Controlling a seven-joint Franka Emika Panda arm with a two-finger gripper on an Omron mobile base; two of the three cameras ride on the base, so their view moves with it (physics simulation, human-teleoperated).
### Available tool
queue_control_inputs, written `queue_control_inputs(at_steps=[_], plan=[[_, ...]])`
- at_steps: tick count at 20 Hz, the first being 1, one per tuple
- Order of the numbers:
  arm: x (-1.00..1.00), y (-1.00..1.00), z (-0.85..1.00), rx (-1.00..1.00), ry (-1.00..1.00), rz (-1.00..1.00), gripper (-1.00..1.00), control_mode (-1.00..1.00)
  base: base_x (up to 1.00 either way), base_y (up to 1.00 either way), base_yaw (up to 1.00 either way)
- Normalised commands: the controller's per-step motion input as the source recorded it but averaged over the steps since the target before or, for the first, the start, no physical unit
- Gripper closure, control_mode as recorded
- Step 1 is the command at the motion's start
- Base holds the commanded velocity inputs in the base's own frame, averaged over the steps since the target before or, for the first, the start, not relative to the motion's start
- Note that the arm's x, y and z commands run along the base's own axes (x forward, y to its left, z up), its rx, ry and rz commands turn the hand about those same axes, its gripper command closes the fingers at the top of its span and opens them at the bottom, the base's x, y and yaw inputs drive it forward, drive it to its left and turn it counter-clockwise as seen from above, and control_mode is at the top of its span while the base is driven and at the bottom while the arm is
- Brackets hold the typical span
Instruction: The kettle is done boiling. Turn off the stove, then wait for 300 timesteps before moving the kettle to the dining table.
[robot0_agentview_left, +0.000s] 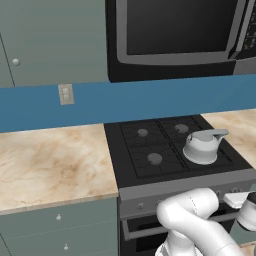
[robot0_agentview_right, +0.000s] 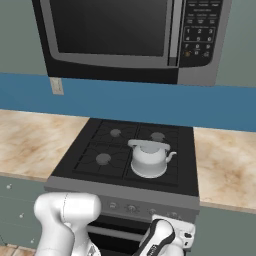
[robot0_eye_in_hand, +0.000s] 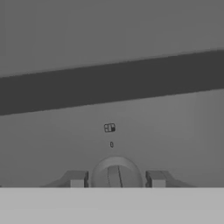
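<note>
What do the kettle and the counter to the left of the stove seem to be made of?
The kettle looks like smooth silver-grey metal: pale sheen, soft highlights on its rounded body, though the render leaves that open. The counter looks like polished beige marble or an imitation: brown veining across a flat slab top.

The kettle (robot0_agentview_right: 149, 158) sits on the front right burner of the stove (robot0_agentview_right: 100, 141). The microwave (robot0_agentview_right: 131, 37) hangs above the stove against the back wall. Counters flank the stove, one to its left (robot0_agentview_left: 52, 162) and one to its right (robot0_agentview_right: 226, 165). A wall outlet (robot0_agentview_left: 66, 94) sits above the left counter. Drawers (robot0_agentview_left: 60, 225) lie under that counter. In the hand view, the gripper (robot0_eye_in_hand: 117, 179) brackets a knob (robot0_eye_in_hand: 115, 173) on the stove's front panel.
</note>
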Motion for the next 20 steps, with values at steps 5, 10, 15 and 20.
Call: queue_control_inputs(at_steps=[5, 10, 15, 20], plan=[[0.0, 0.16, -0.13, 0.16, 0.0, -0.02, 1.0, -1.0, 0.0, 0.0, 0.0], [0.0, 0.25, -0.17, 0.16, 0.0, -0.03, 1.0, -1.0, 0.0, 0.0, 0.0], [0.0, 0.2, -0.21, 0.22, 0.0, -0.03, 1.0, -1.0, 0.0, 0.0, 0.0], [0.0, 0.18, -0.19, 0.2, 0.0, -0.03, 1.0, -1.0, 0.0, 0.0, 0.0]])
